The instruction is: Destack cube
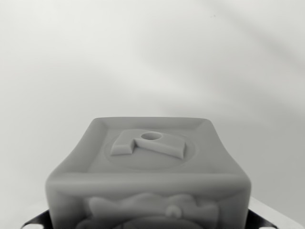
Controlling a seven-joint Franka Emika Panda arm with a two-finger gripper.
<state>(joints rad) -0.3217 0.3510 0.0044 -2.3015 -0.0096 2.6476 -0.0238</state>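
Gripper parts barely peek in, dark metal at both bottom corners just beside the cube [147, 176], and whether they're clamped on it or spread apart I can't tell. That grey cube, embossed on its faces, fills the lower middle of the wrist view, squarely between those parts, likely so it can be lifted; behind it only blank pale background, nothing beneath it visible

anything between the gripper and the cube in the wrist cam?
Nothing visible. The grey cube fills the lower frame, right at the camera, against a plain pale backdrop. Only dark bits at the bottom corners might be fingertips; jaw state unclear.
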